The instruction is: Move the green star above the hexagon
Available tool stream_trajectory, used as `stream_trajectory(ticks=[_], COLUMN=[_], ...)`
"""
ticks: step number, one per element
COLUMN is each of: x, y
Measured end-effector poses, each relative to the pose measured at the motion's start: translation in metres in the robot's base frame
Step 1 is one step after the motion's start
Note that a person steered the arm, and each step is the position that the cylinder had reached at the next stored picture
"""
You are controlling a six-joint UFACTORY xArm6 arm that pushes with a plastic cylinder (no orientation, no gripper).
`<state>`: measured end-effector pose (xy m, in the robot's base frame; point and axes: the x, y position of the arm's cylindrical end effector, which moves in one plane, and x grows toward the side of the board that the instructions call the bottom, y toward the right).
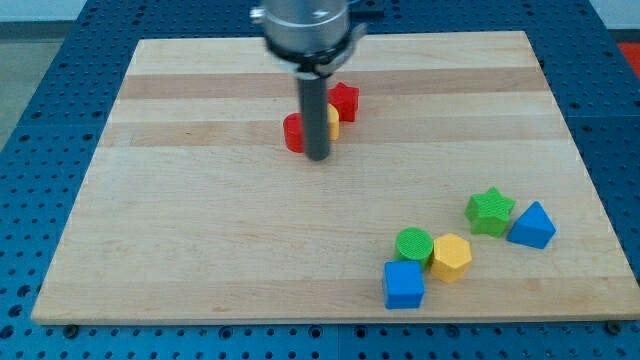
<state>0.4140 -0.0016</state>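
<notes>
Green star (490, 211) sits right of the yellow hexagon (451, 257); my tip (318, 156), gripping nothing, stands well apart; no readable writing.

You have one view only: it looks down at a slant from in front of the pale wooden board (200, 240), near enough that the board fills most of the frame, blue perforated table (40, 120) edging it.

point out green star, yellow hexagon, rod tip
green star (490, 211), camera view, top face centre
yellow hexagon (452, 256), camera view, top face
my tip (318, 157), camera view, rod's very end
</notes>
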Motion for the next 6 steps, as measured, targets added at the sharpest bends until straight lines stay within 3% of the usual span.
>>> stream_trajectory(ticks=[2, 3, 4, 5, 6], x=[-0.003, 0.014, 0.063, 0.106, 0.123], y=[0.15, 0.227, 0.26, 0.25, 0.189])
